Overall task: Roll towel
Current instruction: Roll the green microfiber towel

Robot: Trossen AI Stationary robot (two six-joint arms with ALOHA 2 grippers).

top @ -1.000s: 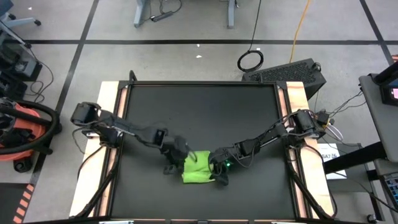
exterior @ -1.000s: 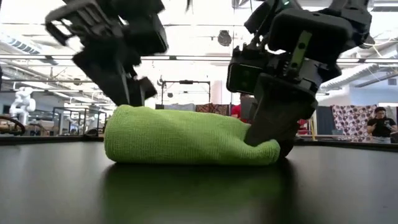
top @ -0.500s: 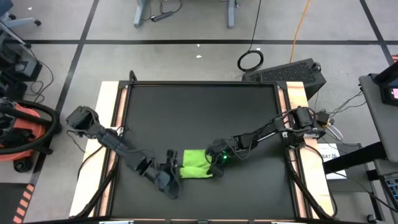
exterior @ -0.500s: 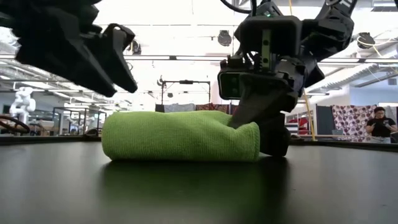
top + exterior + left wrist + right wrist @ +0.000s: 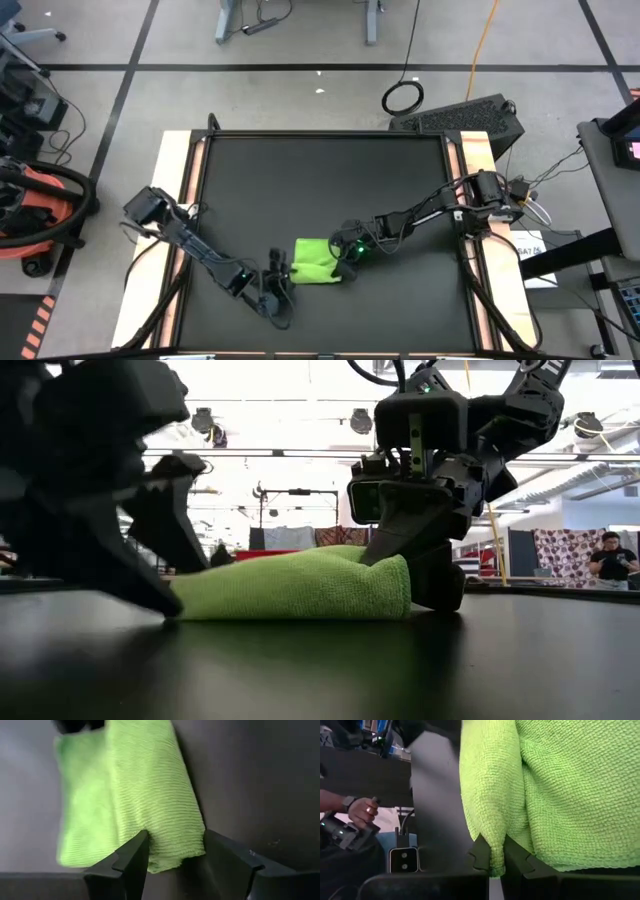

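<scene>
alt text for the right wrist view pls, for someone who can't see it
A bright lime-green cloth towel of soft, bumpy fabric fills most of the picture, and the right tool is shut on a thin fold at its edge. Behind lies the black table mat, and beyond it a person's hand grips a dark handle.

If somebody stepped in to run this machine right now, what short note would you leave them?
Right gripper: shut, pinching a fold at one end of the towel.
Left gripper: open, fingers either side of the towel's other end, not clamped.
Towel: bunched into a thick folded bundle near the front middle of the black mat.
Done: cloth gathered up, partly rolled.
Left: finish and tighten the roll, then let go.
</scene>
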